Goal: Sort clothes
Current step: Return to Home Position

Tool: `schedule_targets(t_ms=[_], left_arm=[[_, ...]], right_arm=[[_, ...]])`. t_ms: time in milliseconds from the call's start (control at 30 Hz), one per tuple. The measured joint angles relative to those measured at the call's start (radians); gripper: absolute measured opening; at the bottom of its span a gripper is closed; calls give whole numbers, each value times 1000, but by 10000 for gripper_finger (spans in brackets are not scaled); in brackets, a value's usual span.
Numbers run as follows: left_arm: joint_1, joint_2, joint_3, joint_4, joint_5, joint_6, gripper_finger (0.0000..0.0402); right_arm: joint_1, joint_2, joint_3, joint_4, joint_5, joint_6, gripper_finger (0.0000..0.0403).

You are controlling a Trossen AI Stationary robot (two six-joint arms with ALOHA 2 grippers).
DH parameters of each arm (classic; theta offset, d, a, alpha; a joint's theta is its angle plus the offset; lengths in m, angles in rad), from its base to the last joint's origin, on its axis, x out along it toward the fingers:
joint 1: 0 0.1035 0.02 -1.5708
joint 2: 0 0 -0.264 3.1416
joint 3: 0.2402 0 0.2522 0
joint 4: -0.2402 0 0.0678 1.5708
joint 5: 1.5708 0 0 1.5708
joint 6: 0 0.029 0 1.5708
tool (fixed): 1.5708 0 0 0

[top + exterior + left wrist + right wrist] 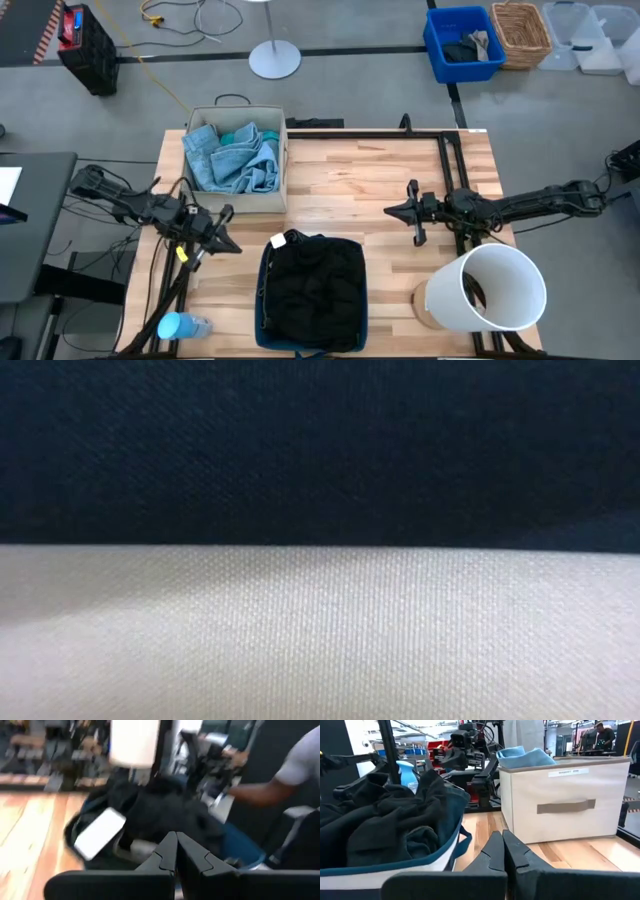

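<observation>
Overhead, both pairs of jaws are clenched on nothing: the left gripper (176,837) hangs at nine o'clock from the middle of the table (380,170), and the right gripper (503,835) at about three o'clock, its tip pointing inward. Between them, at six o'clock, a blue laundry bin (262,300) is heaped with a crumpled black garment (312,285); its dark folds cannot be told apart into separate pieces. At eleven o'clock stands a white fabric organizer (283,150) with a grey handle strip, filled with rumpled light blue denim (225,160), and a bright teal garment (242,133) peeks out near its far side. A white cylinder-shaped bin (490,290) stands upright at four o'clock, and a blue spray bottle (183,326) stands at eight o'clock. Pale wood planks form the tabletop, on a grey floor. Off the table at one o'clock sit a small blue crate (462,45) of dark rags and a wicker basket (522,33). From the left wrist, a person's arm in a grey sleeve (300,765) shows beyond the bin. Woven fabric, dark above white, fills the low view.
</observation>
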Motion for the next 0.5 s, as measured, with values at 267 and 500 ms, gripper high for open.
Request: schedule_targets(t_ms=[267,500], left_arm=[[1,-14,0,-79,-78,49,0],[2,-144,0,-174,-136,42,0]], right_arm=[[0,0,-1,-11,-71,-2,0],[0,-8,-1,-30,-72,-11,0]])
